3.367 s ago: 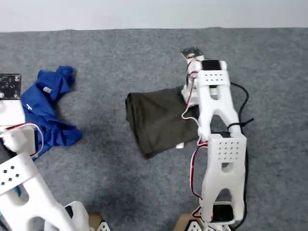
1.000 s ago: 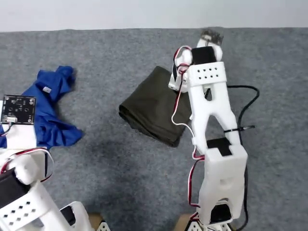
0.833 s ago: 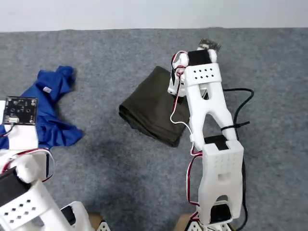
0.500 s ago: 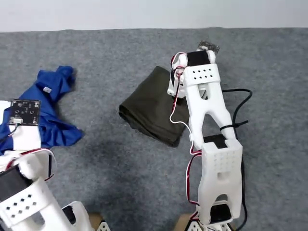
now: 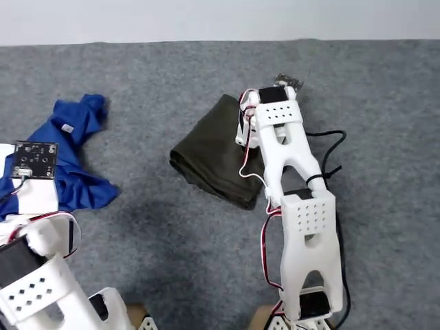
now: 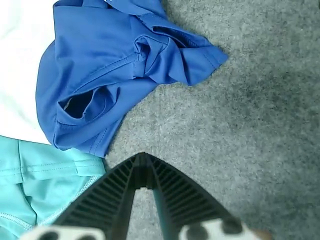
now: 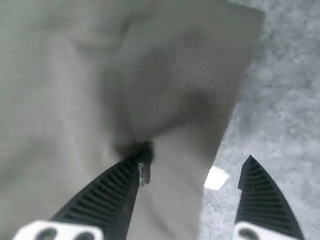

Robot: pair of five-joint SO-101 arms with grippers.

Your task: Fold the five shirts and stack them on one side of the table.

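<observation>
Both over grey felt table (image 5: 172,261): left claw (image 6: 144,161) closed, right claw (image 7: 194,161) wide, seemingly touching olive shirt (image 7: 100,75).

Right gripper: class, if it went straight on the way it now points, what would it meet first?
Probably the folded dark shirt. The right gripper points down at it with jaws open, one at the cloth, the other past its edge over the grey table. The remaining gap is hard to judge.

Looks like a robotics lab bench. Grey felt mat (image 5: 151,261), bare white wall (image 5: 206,19). White plastic arms (image 5: 307,220), exposed wiring (image 5: 262,240).
</observation>
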